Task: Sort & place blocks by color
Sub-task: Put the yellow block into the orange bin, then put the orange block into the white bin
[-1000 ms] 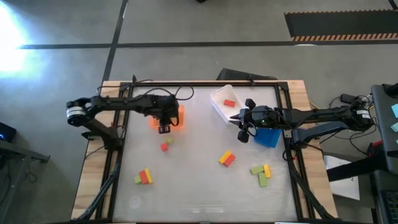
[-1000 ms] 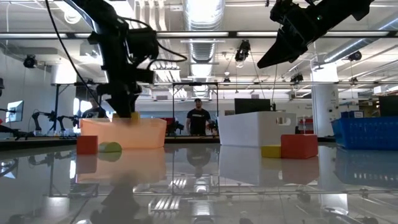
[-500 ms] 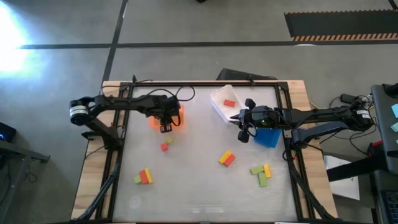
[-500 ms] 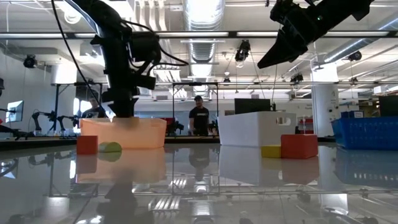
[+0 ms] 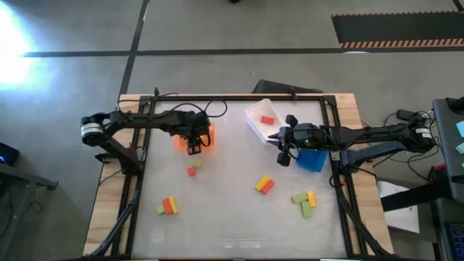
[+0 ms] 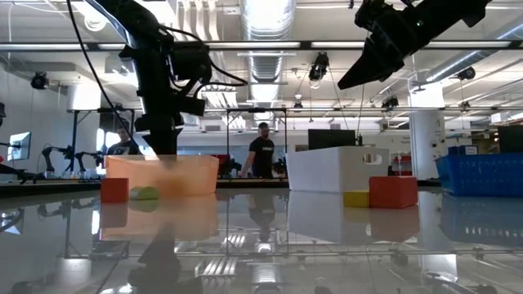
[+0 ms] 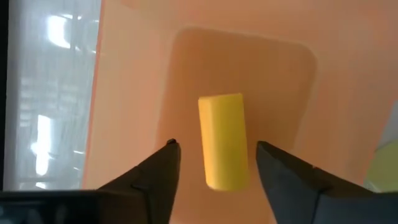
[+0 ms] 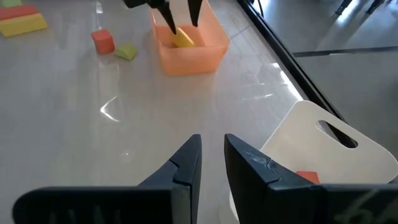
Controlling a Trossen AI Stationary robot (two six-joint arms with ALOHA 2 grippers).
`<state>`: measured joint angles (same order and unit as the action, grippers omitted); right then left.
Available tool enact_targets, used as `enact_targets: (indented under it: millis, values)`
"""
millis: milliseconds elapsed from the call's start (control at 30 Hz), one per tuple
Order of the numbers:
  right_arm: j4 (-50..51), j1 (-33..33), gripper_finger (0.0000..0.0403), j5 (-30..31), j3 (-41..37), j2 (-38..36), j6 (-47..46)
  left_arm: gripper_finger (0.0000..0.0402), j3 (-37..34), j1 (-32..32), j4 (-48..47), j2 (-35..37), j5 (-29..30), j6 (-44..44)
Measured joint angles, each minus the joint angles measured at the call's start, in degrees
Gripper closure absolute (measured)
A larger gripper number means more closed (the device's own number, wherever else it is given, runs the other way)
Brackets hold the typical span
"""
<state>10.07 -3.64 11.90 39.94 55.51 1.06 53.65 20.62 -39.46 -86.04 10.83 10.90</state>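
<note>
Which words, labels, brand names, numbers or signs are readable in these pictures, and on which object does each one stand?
None can be read in any view.
The blocks, such as the yellow block lying in the orange bin, are plain.
The white bin and the blue bin show no label.
The striped strip on the floor is a pattern, without letters.
Screens in the room behind the table are too small to read.
</note>
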Motion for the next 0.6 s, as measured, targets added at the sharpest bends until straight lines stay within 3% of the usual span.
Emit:
enact_targets:
  millis: [167,300,600]
  values:
    - [-1.2,0.0,0.0344,-0.2,0.0,0.0,-0.1,0.0175,0.0,-0.4,-1.9,1.7,-0.8,0.0]
    - [-1.2,0.0,0.0344,-0.3,0.0,0.1,-0.5,0.0177,-0.3,-1.8,-1.2,6.8,-6.6,-0.6]
    - [-1.5,0.0,0.0344,-0.3,0.0,0.1,-1.5,0.0221,-5.8,-7.1,16.4,21.2,-12.5,0.4]
